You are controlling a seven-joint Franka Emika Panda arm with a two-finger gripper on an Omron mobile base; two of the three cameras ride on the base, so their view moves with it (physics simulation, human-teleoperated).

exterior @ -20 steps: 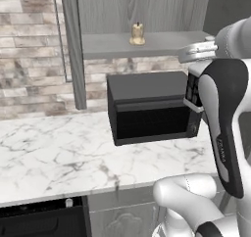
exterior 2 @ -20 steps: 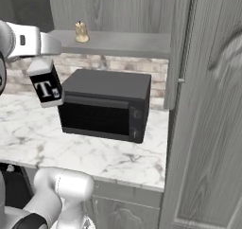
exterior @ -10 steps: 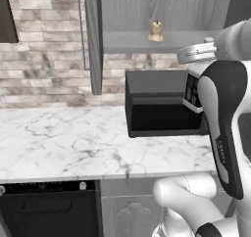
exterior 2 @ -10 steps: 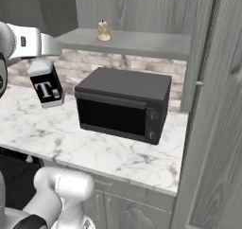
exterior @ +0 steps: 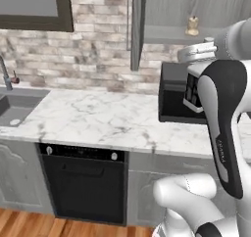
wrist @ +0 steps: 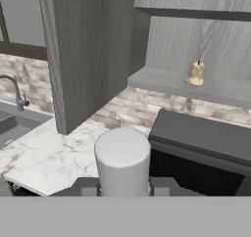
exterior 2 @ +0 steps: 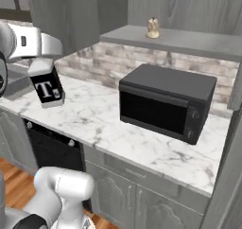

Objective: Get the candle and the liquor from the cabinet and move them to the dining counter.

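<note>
**Liquor in hand, candle waiting**

I'm carrying the liquor [exterior 2: 46,87] — pale body, dark label — with the gripper [exterior 2: 41,65] clenched around its neck, above the marble worktop [exterior 2: 99,124]. Next I'm needing the dining counter. The candle [exterior 2: 152,28] — squat, tan — is sitting on the cabinet [exterior 2: 189,39] shelf.

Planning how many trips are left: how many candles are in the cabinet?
1: a small squat tan-yellow candle stands on the bottom board of the grey wood-grain wall cabinet, above the black microwave. Others may be hidden behind the door.
</note>
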